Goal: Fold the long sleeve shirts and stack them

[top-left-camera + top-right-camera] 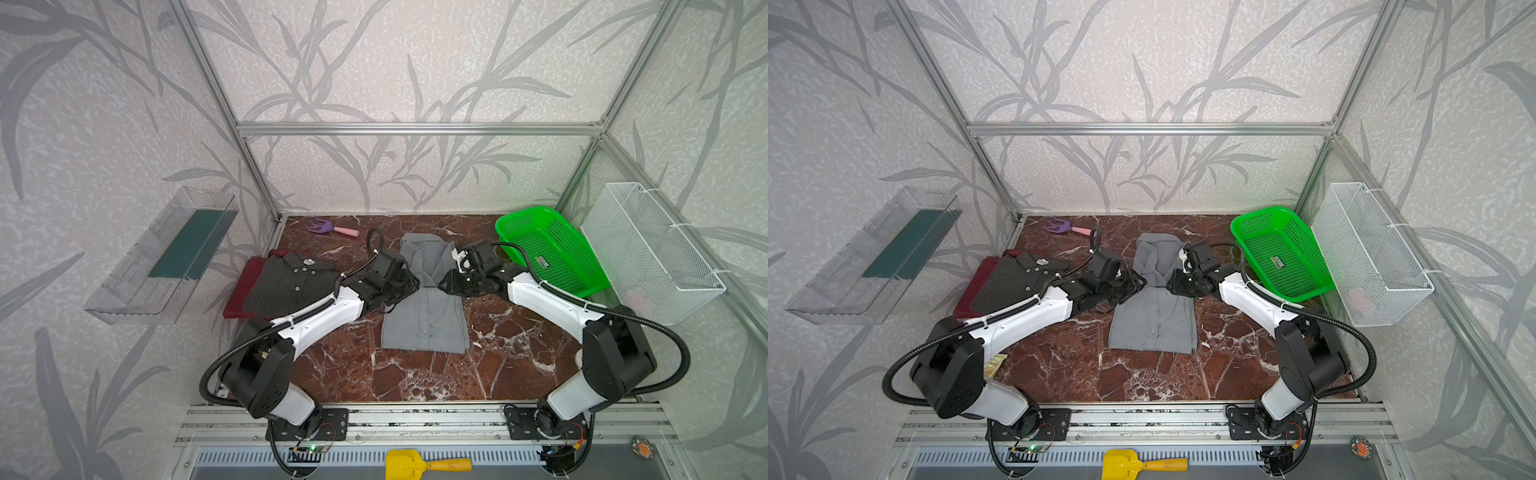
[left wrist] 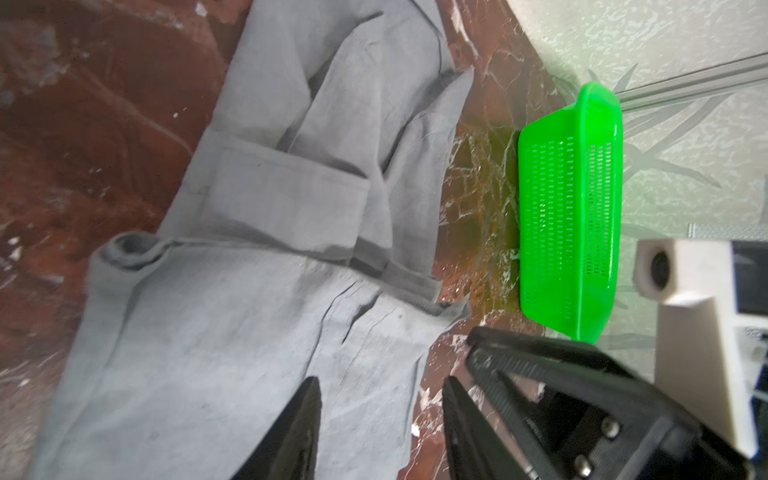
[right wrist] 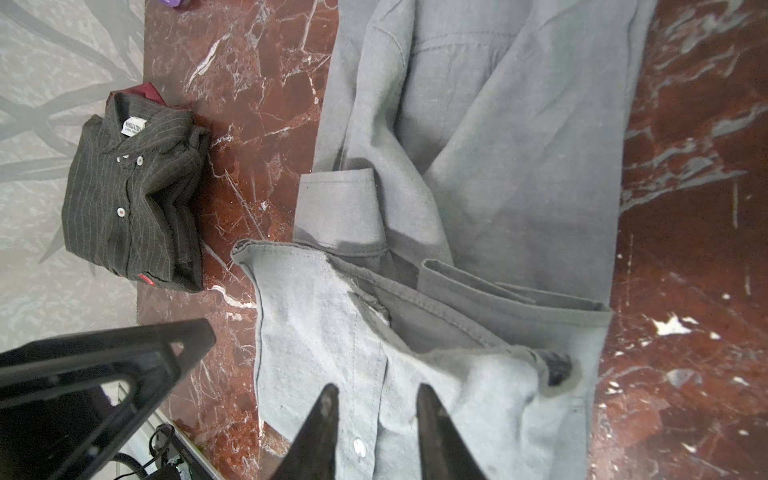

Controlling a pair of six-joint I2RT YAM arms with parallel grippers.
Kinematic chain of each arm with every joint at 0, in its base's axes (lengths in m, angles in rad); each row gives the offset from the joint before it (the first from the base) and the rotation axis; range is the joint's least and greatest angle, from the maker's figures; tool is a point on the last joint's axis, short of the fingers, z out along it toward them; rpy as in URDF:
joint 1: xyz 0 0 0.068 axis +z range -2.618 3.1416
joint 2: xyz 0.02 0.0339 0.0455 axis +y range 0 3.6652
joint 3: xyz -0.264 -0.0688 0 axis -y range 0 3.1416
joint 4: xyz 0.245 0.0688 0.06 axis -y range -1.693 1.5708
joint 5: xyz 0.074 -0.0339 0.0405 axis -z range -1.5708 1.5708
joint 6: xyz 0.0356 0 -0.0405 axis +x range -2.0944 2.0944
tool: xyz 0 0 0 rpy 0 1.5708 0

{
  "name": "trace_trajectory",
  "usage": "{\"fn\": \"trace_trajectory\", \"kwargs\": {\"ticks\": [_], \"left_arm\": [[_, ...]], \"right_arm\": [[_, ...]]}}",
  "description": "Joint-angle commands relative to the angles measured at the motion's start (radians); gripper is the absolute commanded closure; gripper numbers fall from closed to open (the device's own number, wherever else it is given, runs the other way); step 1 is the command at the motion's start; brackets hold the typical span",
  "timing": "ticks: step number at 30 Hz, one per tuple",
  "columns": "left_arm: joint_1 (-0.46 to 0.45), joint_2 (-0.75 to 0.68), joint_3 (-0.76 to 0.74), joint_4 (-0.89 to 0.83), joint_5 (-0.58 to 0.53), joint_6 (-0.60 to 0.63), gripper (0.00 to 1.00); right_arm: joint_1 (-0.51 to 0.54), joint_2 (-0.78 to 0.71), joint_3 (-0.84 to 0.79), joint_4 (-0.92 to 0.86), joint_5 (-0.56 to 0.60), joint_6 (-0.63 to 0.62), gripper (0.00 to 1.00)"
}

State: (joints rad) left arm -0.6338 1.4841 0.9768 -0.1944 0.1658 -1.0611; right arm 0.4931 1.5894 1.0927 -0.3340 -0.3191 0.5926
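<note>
- My left gripper [image 2: 379,382] and right gripper [image 3: 377,388] stand parted, empty.
- Soft light grey button-up shirt [image 1: 426,324] lies between them, lengthwise toward the back wall [image 1: 415,174]; neither is nearer.

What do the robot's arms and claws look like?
The left arm and right arm have glossy white shells between chunky black joints. A ribbed black hose loops along each. The left gripper and right gripper are black, with two thin pointed fingers.
</note>
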Motion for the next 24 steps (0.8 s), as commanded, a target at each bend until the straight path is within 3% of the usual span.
{"fn": "trace_trajectory", "kwargs": {"ticks": [1,7,15,24], "left_arm": [[-0.005,-0.048,-0.106,-0.014,-0.007,0.006,0.51],[-0.027,-0.145,-0.261,-0.028,-0.058,0.009,0.51],[-0.046,-0.201,-0.390,0.013,-0.041,-0.033,0.50],[-0.029,-0.133,-0.354,0.004,-0.092,0.029,0.47]], "right_arm": [[-0.018,0.027,0.001,-0.029,-0.010,-0.054,0.75],[-0.072,0.173,0.083,-0.052,-0.032,-0.116,0.80],[-0.073,0.313,0.165,-0.132,0.033,-0.159,0.84],[-0.059,0.273,0.022,-0.105,0.038,-0.142,0.87]]}}
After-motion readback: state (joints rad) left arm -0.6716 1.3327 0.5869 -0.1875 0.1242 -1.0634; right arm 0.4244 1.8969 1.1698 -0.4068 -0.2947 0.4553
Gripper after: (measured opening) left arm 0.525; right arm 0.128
